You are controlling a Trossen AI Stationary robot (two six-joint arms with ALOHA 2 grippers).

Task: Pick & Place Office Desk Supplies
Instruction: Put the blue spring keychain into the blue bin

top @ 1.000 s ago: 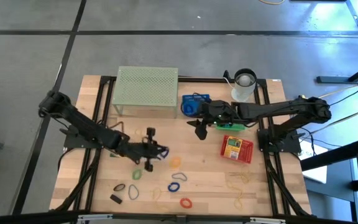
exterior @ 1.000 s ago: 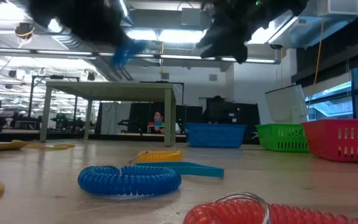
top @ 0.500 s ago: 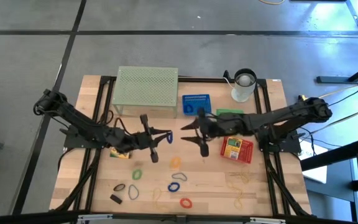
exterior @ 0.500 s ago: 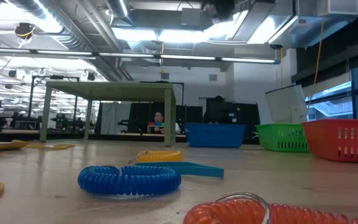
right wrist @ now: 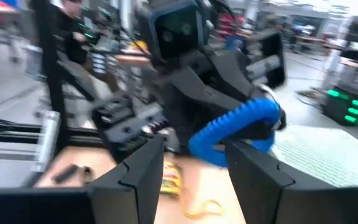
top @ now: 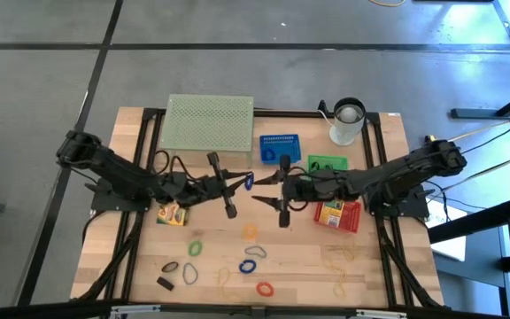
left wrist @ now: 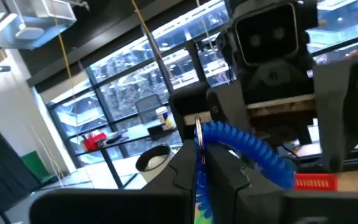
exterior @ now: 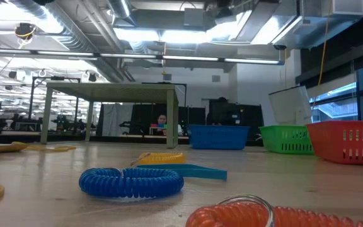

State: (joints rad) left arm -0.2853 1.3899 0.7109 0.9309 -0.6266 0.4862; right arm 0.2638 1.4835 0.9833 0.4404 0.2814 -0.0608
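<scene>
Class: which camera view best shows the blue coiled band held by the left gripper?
The right wrist view: the blue coiled band appears large there. The left wrist view shows it pinched by the left gripper; the high view shows it tiny; the low view misses it.

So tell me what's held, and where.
Left gripper pinches one end of a blue coiled band; right gripper is open, empty.

Bystanders on my table:
I see a pale green mesh stand upper centre, white cup upper right, small blue basket between them.
</scene>
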